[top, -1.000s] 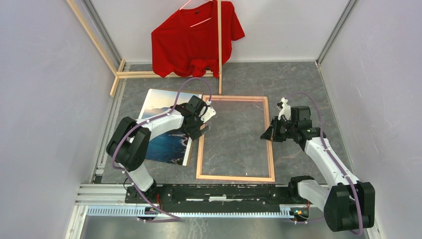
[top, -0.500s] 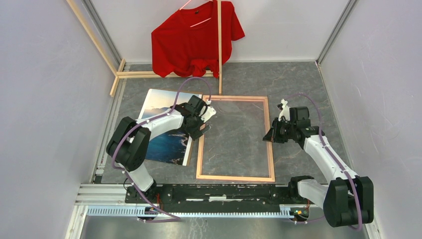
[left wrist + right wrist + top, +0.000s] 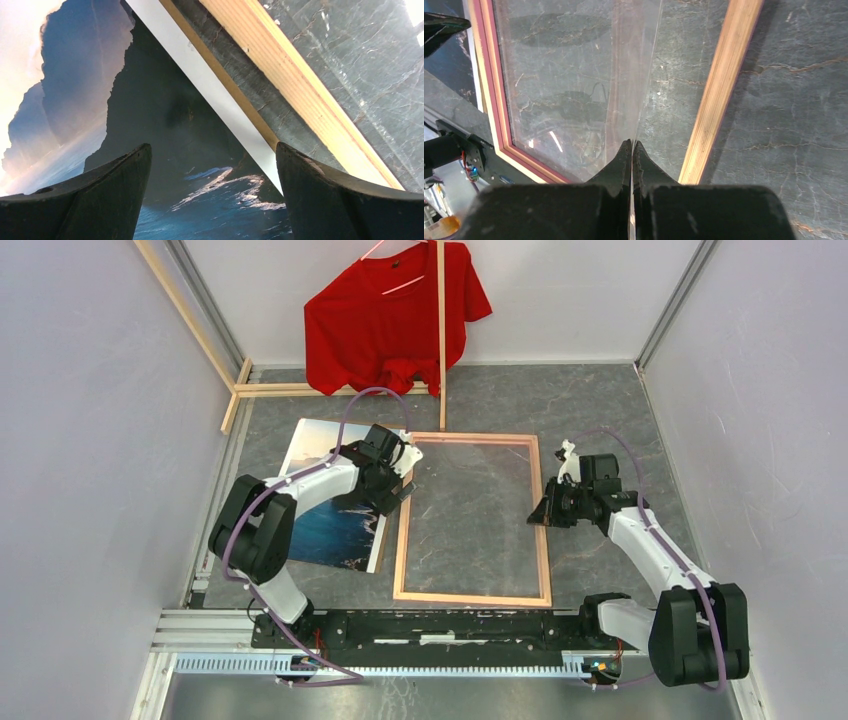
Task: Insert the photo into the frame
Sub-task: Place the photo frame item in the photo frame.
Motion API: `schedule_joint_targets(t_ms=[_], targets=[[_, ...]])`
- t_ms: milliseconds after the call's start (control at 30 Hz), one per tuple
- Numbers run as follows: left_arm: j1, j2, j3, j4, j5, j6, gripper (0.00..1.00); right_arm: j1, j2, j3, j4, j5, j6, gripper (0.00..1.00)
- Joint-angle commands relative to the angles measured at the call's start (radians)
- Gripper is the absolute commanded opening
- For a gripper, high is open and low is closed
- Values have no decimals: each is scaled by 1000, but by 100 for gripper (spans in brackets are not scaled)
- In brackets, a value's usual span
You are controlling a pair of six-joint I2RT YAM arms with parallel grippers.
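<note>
Pale wood faces up on the frame, which lies flat in the middle of the grey table, its long sides running from 12 to 6 o'clock in my overhead view. A strip of pink shows along its far rail in the right wrist view. At the frame's 9 o'clock, just beside its left rail, the photo lies picture side up, dark sea towards me and pale sky away, turned a little so it is not square with the frame. Along its right edge I see a thin brown backing board peeking out from under it, then a band of bare table, then the frame's wooden rail. My left gripper hangs over the photo's right edge, near the frame's 11 o'clock corner, fingers spread wide and holding nothing. Whether the tips touch the print I cannot tell. My right gripper sits at the frame's 3 o'clock rail, fingers pinched tight on the edge of a clear pane. That gripped edge runs inside the right rail and apart from it, and through the pane I see the table's marbled surface and faint reflections. At 12 o'clock, well apart from the frame, a red shirt hangs on a wooden-stick rack by the back wall.
</note>
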Motion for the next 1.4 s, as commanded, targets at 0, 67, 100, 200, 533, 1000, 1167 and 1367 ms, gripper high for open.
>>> schedule_joint_targets(t_ms=[0,67,100,200,533,1000,1167,1367], targets=[[-2,6,-1,41,34,-52,99,-1,5,-6,3,-78,-38,0],[-2,13,-1,45,45,-56,98,0,8,-6,9,-113,-39,0],[-3,16,-1,48,47,-58,98,-1,7,-7,12,-132,-39,0],[-2,23,0,54,48,-58,98,-1,13,-10,34,-178,-25,0],[-2,26,-18,64,48,-49,98,-1,29,-50,162,-313,88,0],[-2,24,-17,58,75,-36,98,-7,-62,-128,399,-514,305,0],[-1,10,-19,58,74,-33,98,-27,-83,-148,465,-548,365,0],[1,8,-21,59,74,-33,98,-50,-91,-152,524,-571,428,0]])
